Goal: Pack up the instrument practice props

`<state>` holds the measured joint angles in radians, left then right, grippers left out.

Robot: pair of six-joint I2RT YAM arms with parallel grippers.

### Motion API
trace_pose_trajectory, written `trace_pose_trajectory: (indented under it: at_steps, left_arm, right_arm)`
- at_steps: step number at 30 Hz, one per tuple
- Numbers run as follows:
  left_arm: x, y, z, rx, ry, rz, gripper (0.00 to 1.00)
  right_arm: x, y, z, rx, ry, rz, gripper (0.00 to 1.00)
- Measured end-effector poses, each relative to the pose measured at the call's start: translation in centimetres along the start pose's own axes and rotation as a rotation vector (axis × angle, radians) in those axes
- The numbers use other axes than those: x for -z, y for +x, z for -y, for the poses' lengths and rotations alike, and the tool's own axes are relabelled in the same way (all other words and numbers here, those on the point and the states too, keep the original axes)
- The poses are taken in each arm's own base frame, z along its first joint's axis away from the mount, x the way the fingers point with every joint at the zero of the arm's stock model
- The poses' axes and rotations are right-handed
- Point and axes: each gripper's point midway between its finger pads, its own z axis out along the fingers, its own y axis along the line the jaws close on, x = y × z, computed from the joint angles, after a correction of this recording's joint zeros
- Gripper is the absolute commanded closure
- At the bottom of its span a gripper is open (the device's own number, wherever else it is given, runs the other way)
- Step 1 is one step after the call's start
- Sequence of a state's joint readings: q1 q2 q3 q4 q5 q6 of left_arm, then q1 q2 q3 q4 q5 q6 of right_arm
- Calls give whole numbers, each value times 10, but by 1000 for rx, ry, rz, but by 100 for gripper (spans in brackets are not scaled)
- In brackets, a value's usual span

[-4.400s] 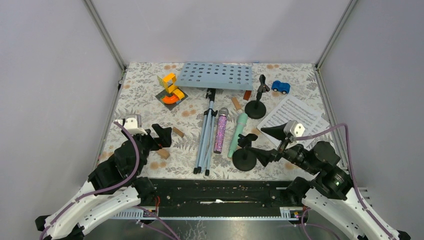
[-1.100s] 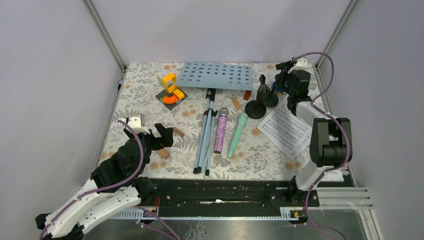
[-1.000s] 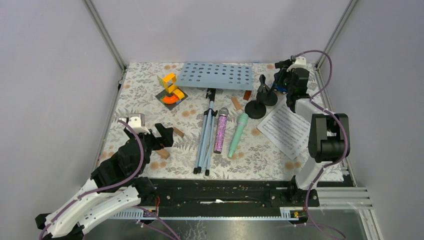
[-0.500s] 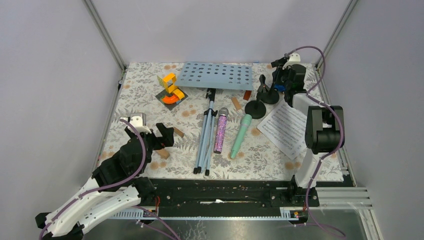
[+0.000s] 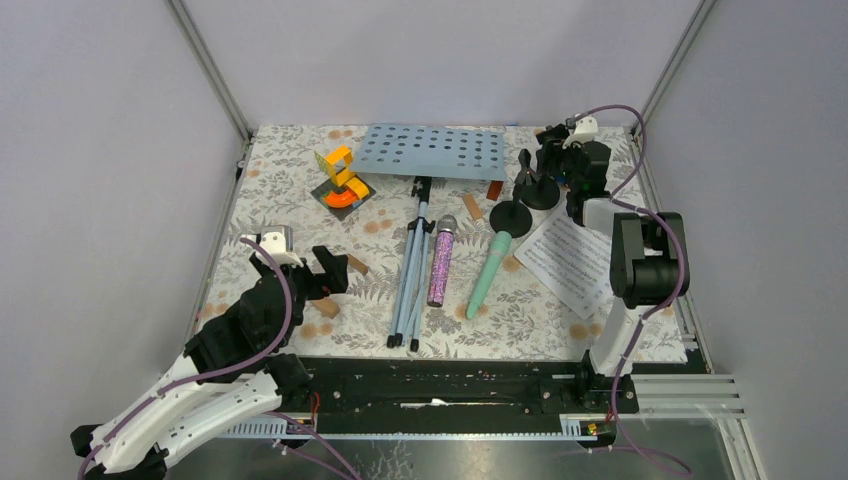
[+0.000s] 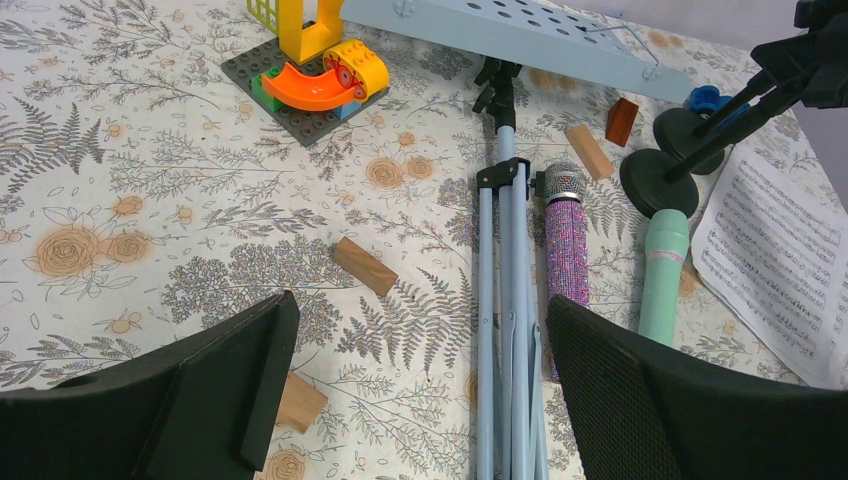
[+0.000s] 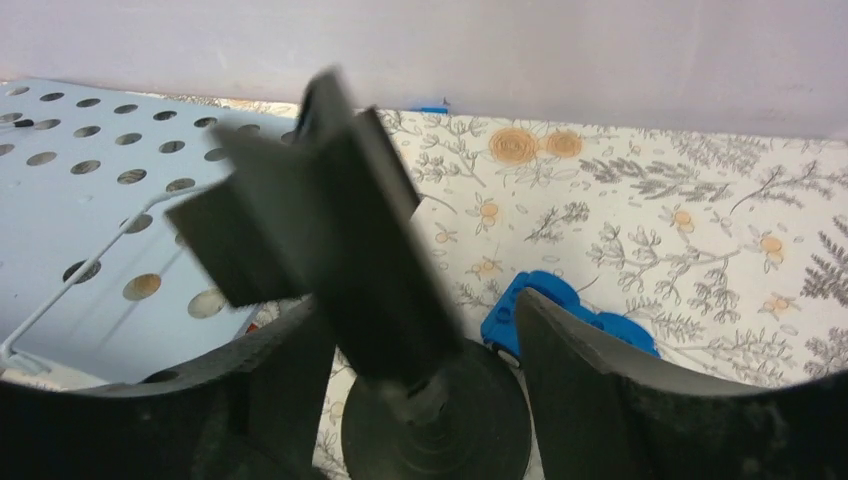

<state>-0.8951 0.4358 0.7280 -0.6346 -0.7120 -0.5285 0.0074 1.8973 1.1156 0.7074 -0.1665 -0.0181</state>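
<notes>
Now the right pincer [image 7: 410,310] has spread off the black round-based mic holder [image 7: 470,420], leaving it upright on the counter [image 5: 280,200] just beside the blue toy car [image 7: 545,310], so it is gathered, not yet packed.

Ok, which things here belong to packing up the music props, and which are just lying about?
Job: music stand, sheet music, purple microphone, green microphone, two mic holders.
Lying about: toy car, wooden blocks, brick toy.
</notes>
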Motion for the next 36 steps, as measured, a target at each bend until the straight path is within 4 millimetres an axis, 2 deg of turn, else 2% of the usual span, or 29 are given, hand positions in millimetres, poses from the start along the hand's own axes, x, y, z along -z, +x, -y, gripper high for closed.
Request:
trace_pose_trajectory:
  at_steps: [4,7,10,14,16,18,20,25,32,34,36]
  left_arm:
    - [0,0,0,0,0,0,1]
    - [0,0,0,0,0,0,1]
    - [0,0,0,0,-1,0,1]
    - [0,0,0,0,-2,1,1]
    - [0,1,0,-2,-1,-2,1]
    - [-2,2,1,-10,-4,-10,1]
    - [-4,6,2,-25,-9,-27,1]
    - [-11,20,4,-79,-32,-89,1]
    - [-13,18,5,-76,-52,-103,1]
    - [-12,17,3,-74,-56,-94,1]
    - [-11,15,2,-74,-58,-88,1]
  right_arm:
    - [13,5,-3,-10,-2,-7,15]
    - [31,-5,-6,-40,8,11,12]
    - [62,-23,-6,-103,51,55,10]
    - [112,-44,2,-283,175,122,9]
    - [136,-47,3,-377,218,133,8]
    - [154,-45,0,-448,236,125,1]
    - [175,-39,-6,-495,231,98,0]
    - [233,-29,-38,-506,119,41,0]
    - [322,-44,-77,-367,-71,172,0]
    - [340,-47,-83,-304,-106,215,0]
    - [351,-48,-88,-262,-135,238,0]
